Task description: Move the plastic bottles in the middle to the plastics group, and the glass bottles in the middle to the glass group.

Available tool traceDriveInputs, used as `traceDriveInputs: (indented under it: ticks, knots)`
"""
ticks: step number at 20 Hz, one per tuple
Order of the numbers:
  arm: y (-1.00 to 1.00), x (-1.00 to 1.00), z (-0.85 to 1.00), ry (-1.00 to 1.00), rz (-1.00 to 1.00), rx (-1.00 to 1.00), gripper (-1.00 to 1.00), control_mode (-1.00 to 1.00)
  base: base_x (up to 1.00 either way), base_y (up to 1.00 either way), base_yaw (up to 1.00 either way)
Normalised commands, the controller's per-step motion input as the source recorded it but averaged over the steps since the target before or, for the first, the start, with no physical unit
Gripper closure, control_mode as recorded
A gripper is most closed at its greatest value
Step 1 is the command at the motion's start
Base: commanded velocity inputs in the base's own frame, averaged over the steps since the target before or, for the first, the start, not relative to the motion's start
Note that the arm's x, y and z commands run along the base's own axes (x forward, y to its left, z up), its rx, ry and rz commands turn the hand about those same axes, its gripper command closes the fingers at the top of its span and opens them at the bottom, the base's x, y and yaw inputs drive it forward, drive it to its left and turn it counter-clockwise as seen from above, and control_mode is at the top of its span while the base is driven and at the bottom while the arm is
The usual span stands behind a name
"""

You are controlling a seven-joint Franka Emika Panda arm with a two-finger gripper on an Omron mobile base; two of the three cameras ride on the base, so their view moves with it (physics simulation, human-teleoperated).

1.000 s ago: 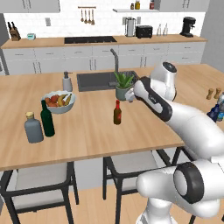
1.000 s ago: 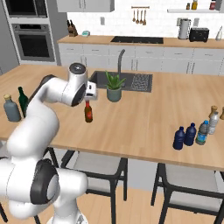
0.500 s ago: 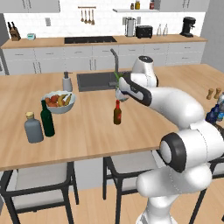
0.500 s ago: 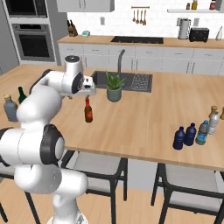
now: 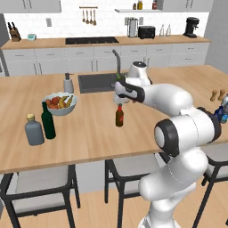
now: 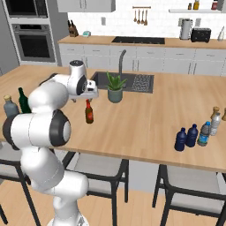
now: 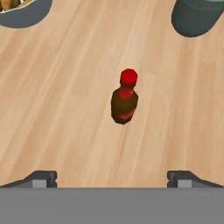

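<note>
The glass bottle, a slim brown one with a red cap, stands upright mid-counter. My gripper hovers open just above it, touching nothing, and its fingertips are spread wide. Two dark blue plastic bottles stand near the counter's front right, beside the pale teal-based bottle of the plastics group. The glass group is at the left end: a tall green bottle and a squat grey bottle.
A fruit bowl sits left of the brown bottle and a potted plant behind it by the sink. A soap dispenser and brown shakers also stand on the counter. Stools line the near edge.
The arm has swung left, bringing the open gripper from right of the plant to just over the brown bottle. No bottle has moved.
</note>
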Motion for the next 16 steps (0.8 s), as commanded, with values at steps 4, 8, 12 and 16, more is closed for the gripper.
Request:
traceDriveInputs:
  ticks: [4, 8, 12, 16]
  knots:
    - [0.03, 0.24, -0.27, -0.09, 0.00, 0.00, -1.00, -1.00, 0.00, 0.00, 0.00]
    - [0.10, 0.35, -0.31, -0.04, 0.00, 0.00, -1.00, -1.00, 0.00, 0.00, 0.00]
    - [0.01, 0.38, -0.21, -0.02, 0.00, -0.01, -1.00, -1.00, 0.00, 0.00, 0.00]
    - [0.00, 0.43, -0.03, 0.00, 0.00, -0.04, -1.00, -1.00, 0.00, 0.00, 0.00]
